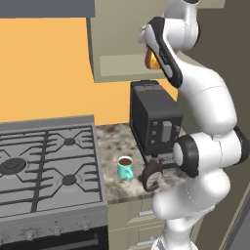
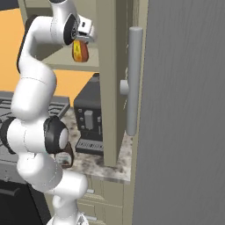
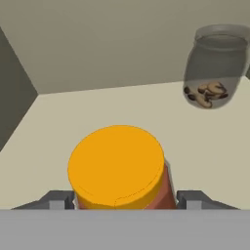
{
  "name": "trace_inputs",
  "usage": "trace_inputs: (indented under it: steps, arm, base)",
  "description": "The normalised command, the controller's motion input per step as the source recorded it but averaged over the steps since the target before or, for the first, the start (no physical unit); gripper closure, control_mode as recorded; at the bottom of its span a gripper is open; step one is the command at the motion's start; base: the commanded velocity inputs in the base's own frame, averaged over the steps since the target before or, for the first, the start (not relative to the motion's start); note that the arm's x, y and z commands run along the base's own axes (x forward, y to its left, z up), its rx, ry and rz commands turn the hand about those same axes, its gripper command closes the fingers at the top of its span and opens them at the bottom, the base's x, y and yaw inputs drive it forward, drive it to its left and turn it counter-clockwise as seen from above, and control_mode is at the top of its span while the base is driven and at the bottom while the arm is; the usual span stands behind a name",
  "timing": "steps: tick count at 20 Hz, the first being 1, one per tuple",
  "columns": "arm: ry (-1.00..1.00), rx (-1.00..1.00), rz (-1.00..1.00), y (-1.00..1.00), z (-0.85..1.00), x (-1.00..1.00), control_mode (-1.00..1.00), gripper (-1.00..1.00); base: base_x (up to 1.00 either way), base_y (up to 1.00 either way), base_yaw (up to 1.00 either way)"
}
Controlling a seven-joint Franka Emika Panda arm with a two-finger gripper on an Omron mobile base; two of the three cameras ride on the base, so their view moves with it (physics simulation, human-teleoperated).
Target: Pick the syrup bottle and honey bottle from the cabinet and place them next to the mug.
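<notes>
My gripper (image 2: 81, 44) is up in the beige cabinet (image 1: 117, 49), shut on the small orange honey bottle (image 2: 79, 52). In the hand view the honey bottle (image 3: 117, 166) sits between my two fingertips (image 3: 59, 199), over the pale shelf board (image 3: 205, 146). From the left, the arm hides most of the honey bottle (image 1: 151, 59). Down on the speckled counter the dark-brown syrup bottle (image 1: 152, 176) stands just right of the teal mug (image 1: 125, 167), which has brown liquid inside.
A grey glass jar (image 3: 215, 66) with nuts stands at the back of the shelf. A dark coffee machine (image 1: 154, 122) sits on the counter under the cabinet, the stove (image 1: 46, 161) to its left. The open cabinet door (image 2: 184, 110) with a long handle (image 2: 134, 79) stands close on the right.
</notes>
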Motion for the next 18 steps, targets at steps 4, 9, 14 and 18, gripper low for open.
trace_inputs:
  steps: [4,9,14,18]
  arm:
    - [-0.06,0.0,0.09,0.23,0.0,-1.0,-1.0,1.0]
    - [-0.01,0.0,0.09,0.35,-0.04,-1.0,-1.0,1.0]
    - [0.0,0.0,0.03,0.52,-0.15,-1.0,-1.0,1.0]
    - [0.0,0.0,0.0,0.69,-0.19,-1.0,-1.0,1.0]
  base:
    - [0.0,0.0,0.0]
    - [0.0,0.0,0.0]
    - [0.0,0.0,0.0]
    - [0.0,0.0,0.0]
